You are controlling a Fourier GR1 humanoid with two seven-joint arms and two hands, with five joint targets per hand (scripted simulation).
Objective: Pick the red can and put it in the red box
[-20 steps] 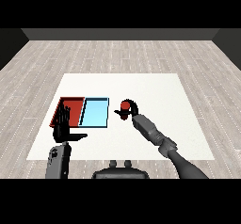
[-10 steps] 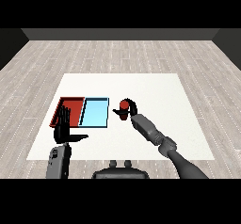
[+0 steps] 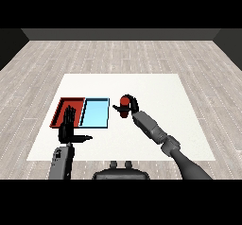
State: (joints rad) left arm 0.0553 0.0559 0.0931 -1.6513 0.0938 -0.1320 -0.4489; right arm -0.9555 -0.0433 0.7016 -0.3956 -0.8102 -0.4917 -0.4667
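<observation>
The red can point(image 3: 125, 107) is held just right of the light blue tray point(image 3: 95, 112), with my right hand point(image 3: 131, 104) curled round it from the right side. The can looks tilted and slightly raised off the white table point(image 3: 156, 91). The red tray point(image 3: 65, 109) lies at the left, next to the blue tray. My left hand point(image 3: 69, 126) stands upright with straight fingers over the red tray's near edge, holding nothing.
The two trays lie side by side left of the table's middle. Grey wooden floor surrounds the table on all sides.
My right hand has lifted the red can a little. The left hand has moved slightly to the right.
</observation>
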